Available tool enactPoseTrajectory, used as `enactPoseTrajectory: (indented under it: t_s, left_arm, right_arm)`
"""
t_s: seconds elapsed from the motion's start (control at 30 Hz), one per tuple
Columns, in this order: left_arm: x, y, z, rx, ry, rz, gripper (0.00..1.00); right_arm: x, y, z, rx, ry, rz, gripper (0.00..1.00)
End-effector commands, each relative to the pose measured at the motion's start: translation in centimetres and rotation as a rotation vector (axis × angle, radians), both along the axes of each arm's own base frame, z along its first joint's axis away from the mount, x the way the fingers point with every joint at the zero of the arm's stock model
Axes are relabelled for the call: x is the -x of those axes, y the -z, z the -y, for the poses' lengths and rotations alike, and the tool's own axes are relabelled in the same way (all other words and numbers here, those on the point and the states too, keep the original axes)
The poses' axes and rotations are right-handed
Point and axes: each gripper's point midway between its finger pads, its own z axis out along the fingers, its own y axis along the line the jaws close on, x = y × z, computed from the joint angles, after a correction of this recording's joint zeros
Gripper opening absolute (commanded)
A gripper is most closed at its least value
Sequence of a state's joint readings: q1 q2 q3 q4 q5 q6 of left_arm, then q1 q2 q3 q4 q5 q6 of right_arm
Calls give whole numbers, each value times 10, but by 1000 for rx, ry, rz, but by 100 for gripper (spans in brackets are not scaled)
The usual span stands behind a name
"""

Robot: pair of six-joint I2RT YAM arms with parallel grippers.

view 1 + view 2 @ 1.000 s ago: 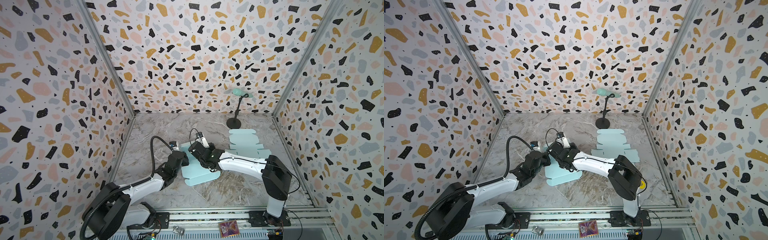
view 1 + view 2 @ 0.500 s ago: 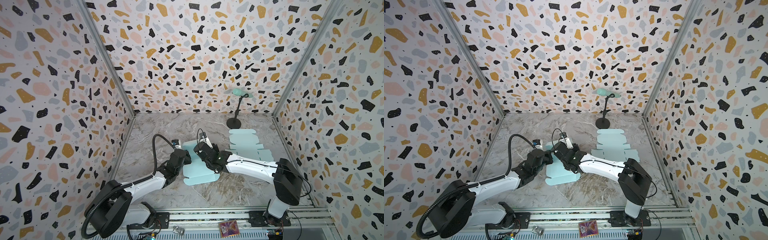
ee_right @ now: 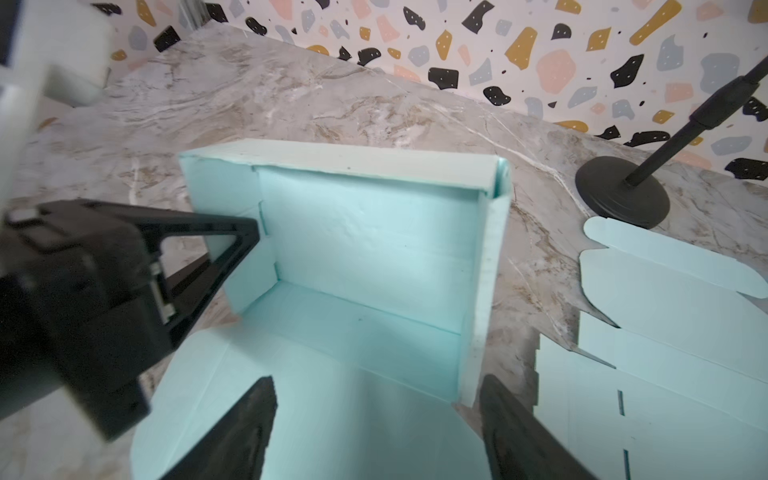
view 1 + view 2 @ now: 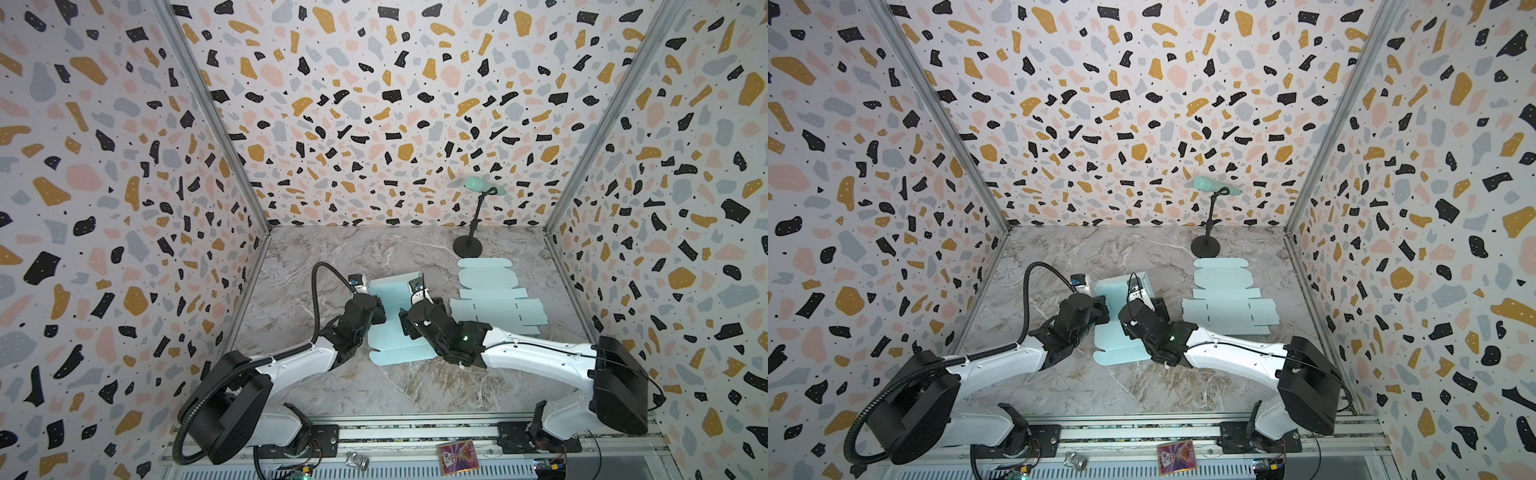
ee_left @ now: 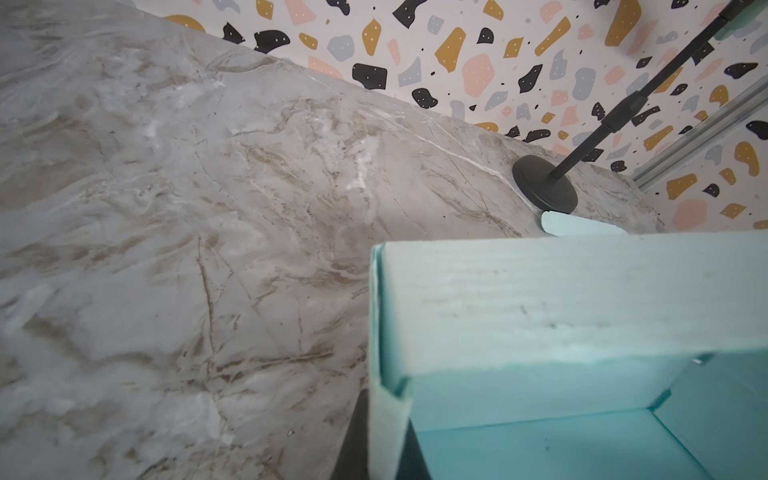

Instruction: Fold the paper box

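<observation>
- A pale teal paper box [image 4: 392, 305] lies half folded in the middle of the marble table [image 4: 332, 253], its near flap flat on the surface.
- The left gripper [image 4: 377, 311] is at the box's left side.
- The right gripper [image 4: 415, 312] is over its right side.
- A flat cut-out [image 4: 496, 303] of the same teal lies just right of the box.
- A black stand [image 4: 469, 247] rises behind the cut-out.

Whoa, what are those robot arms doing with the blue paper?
They are folding a paper box. Its back and side walls already stand up, and the rounded flap nearest the robot lies flat. The left hand pinches the left wall. The right hand is open above the box floor, holding nothing. A second, unfolded sheet lies flat to the right.
</observation>
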State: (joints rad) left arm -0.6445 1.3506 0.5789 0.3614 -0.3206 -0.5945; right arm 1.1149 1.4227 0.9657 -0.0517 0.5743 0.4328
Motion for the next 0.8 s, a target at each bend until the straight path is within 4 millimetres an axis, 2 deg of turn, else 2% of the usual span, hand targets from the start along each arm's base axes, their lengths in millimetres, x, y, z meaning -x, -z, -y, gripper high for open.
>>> enactPoseTrajectory:
  t_s: [0.0,0.13,0.2,0.3,0.37,0.47,0.53,0.77]
  left_arm:
    - [-9,-24,13,-37,70,91,0]
    - [-7,-29,36,-83,226,131,0]
    - [-3,-32,47,-89,302,151,0]
    - [4,-35,61,-80,399,170,0]
    - [9,-34,68,-86,448,170,0]
    - [16,-24,73,-113,497,143,0]
    - [20,-21,76,-125,520,131,0]
    - [28,-7,76,-166,533,85,0]
  right_arm:
    - [23,-60,3,-166,-40,91,81]
    - [34,-106,29,-276,-57,143,82]
    - [27,-123,44,-321,-81,149,84]
    - [4,-128,60,-374,-162,99,84]
    - [-5,-124,59,-383,-265,63,84]
    - [-10,-102,49,-328,-395,3,84]
    - [-13,-85,44,-295,-445,-40,84]
    - [-18,-51,25,-280,-542,-138,87]
